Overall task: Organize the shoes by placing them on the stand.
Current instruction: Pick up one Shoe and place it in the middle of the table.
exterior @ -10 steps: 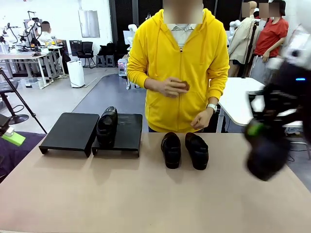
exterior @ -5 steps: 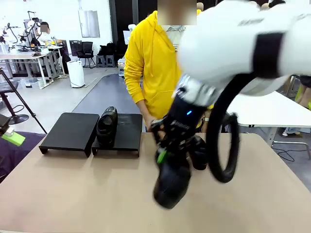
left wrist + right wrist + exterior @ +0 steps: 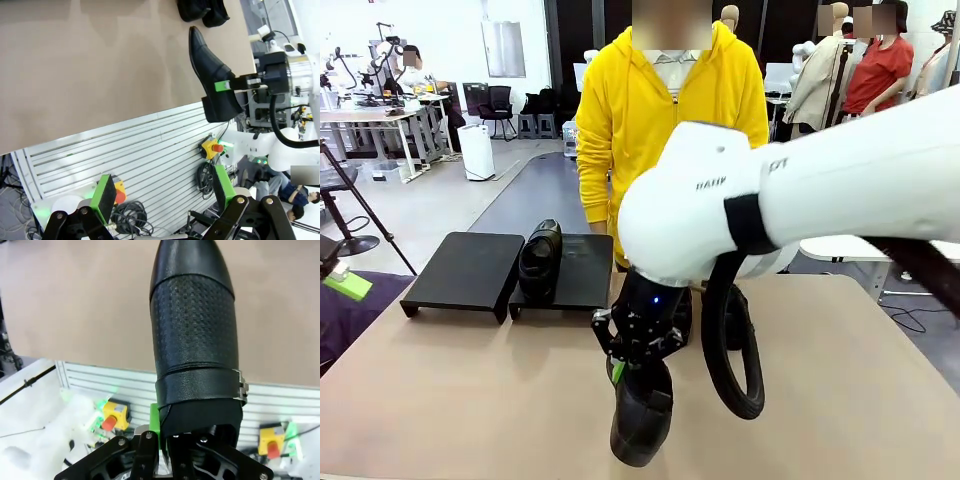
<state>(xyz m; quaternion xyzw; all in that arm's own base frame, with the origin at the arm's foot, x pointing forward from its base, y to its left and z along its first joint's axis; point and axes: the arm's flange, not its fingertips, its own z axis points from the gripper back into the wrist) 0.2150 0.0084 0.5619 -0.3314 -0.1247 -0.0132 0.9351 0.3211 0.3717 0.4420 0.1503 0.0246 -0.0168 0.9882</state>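
Tan bench (image 3: 440,400) in a busy workshop, with a person (image 3: 660,130) in yellow across it. Four shoes in all. The held shoe (image 3: 642,425) hangs below the right tool (image 3: 632,368), which is clenched on its heel end. A pair (image 3: 202,10) lies beyond that tool, mostly hidden by its arm in the front view and cut off in the left wrist view. The fourth shoe (image 3: 540,260) sits on the stand (image 3: 465,268), two sections, far left of the tool. The left tool (image 3: 165,197) is released.

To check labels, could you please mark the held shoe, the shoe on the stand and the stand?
held shoe (image 3: 192,330), right wrist view, textured sole
shoe on the stand (image 3: 540,262), front view, upper
stand (image 3: 468,265), front view, left section's top
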